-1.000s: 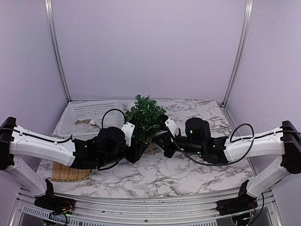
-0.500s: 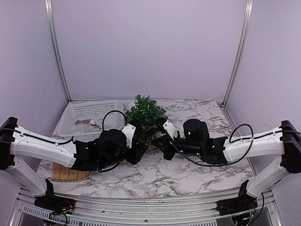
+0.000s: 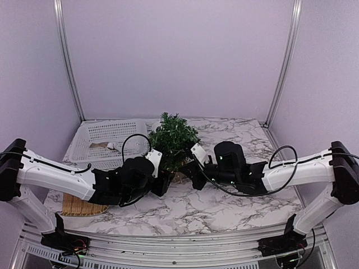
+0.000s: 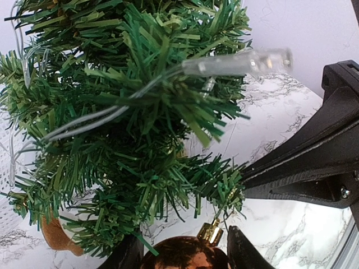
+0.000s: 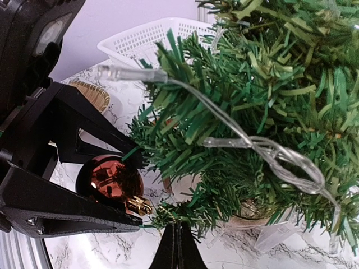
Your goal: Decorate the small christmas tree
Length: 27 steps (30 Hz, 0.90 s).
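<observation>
Bauble nears its branch
Arms have edged inward: left fingers grasp a copper bauble under the small christmas tree; right fingers clenched.

You have nothing to read here: no lettering, label, brand, number or sign comes through legibly in any of the three views. That holds for the small christmas tree, the copper bauble and the white basket.
</observation>
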Tool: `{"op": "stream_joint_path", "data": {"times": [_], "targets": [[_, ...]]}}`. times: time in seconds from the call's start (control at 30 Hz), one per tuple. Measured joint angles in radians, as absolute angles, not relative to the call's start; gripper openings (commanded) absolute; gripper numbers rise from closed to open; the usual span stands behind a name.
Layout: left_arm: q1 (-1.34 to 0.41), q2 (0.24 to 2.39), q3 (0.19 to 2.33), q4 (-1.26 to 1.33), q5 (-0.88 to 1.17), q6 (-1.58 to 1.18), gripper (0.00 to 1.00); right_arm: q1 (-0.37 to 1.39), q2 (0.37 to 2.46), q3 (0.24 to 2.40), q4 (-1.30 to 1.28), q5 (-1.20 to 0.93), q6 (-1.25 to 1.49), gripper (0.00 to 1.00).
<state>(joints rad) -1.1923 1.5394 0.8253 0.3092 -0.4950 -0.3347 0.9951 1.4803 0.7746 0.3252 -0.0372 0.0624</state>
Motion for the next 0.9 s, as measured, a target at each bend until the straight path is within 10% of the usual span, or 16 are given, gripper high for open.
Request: {"op": "stream_joint_path", "data": {"times": [0.9], "targets": [[-1.19,1.596,0.839,0.294,-0.562,-0.377,0.36,0.996,1.541,0.824,0.276,0.009,0.056,0.0]]}}
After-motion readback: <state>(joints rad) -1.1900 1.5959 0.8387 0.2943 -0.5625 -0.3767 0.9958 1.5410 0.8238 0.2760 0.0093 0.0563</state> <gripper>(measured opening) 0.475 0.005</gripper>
